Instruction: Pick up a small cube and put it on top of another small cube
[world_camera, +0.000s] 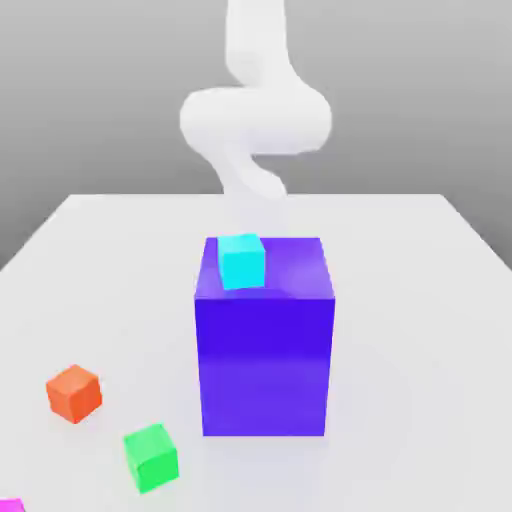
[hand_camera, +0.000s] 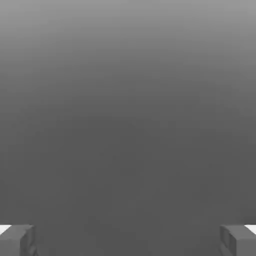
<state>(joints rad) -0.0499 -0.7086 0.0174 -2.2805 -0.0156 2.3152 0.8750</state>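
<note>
My jaws stand wide apart, holding nothing. A small, bright cyan cube (world_camera: 241, 261) sits atop the big blue block (world_camera: 265, 350), near its corner toward the exterior view's left.

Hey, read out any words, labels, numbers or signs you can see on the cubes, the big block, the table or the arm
None: no text, number or sign stands on anything. The cyan cube, purple block, orange cube, green cube, white table and arm are all plain.
</note>
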